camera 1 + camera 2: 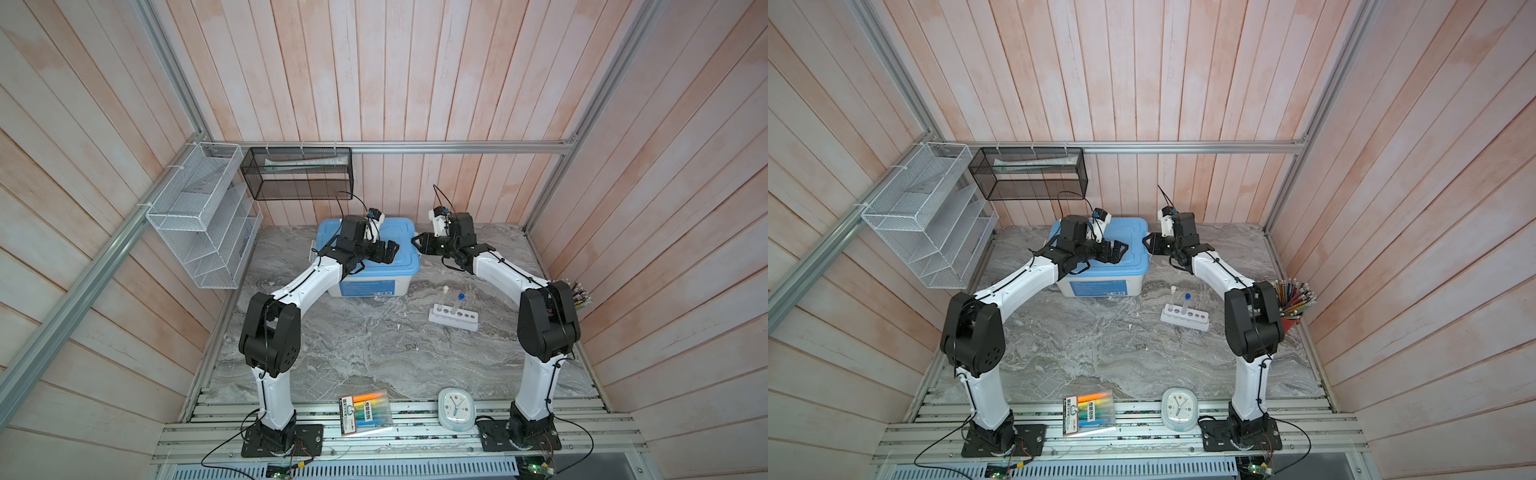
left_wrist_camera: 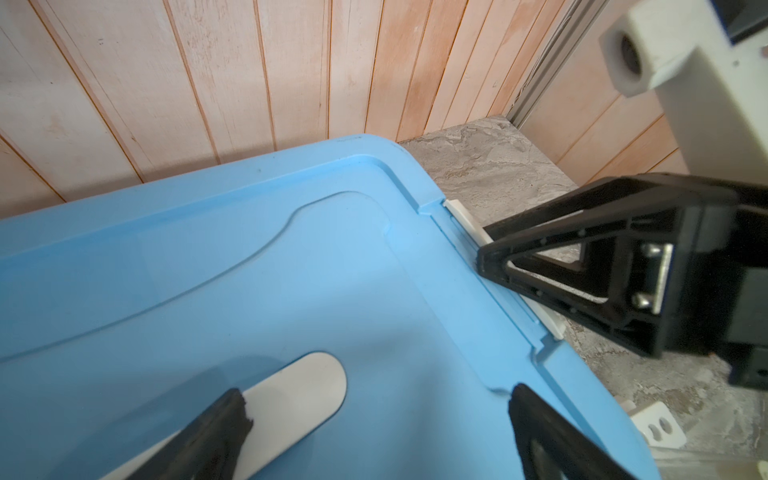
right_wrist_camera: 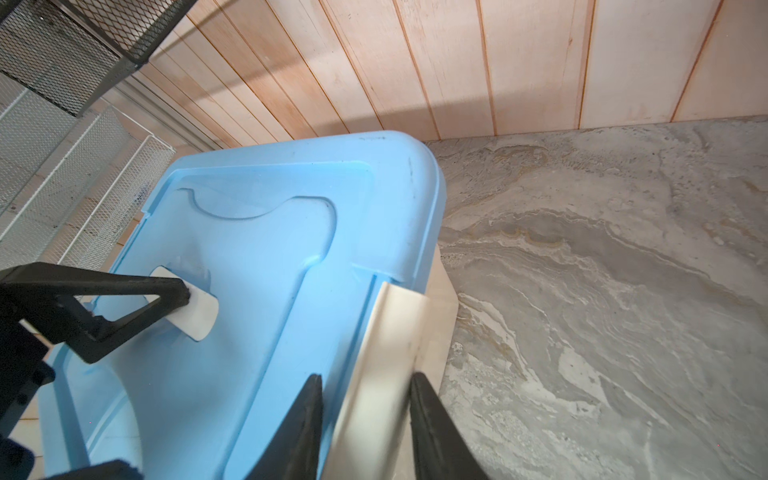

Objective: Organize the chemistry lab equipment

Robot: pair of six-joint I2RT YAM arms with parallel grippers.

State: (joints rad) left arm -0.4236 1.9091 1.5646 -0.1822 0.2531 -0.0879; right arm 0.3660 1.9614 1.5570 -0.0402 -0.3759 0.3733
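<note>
Hovering just over blue bin lid [image 2: 249, 257] with left gripper [image 2: 378, 401] spread wide; seemingly clamping white side latch [image 3: 395, 324] at lid's edge with right gripper [image 3: 365, 380], straddling it closely.

The blue lid [image 1: 403, 230] hides what the box [image 1: 401, 284] holds, and its front label [image 1: 365, 286] is too small to read. In a top view the elbow of the right arm [image 1: 548, 320] covers all but the tips of the pencils [image 1: 581, 296]. The left wrist view catches only a corner of the white rack [image 2: 658, 426]; in the right wrist view the blurred white latch [image 3: 386, 353] runs off the edge between the fingers of the right gripper [image 3: 365, 376].
</note>
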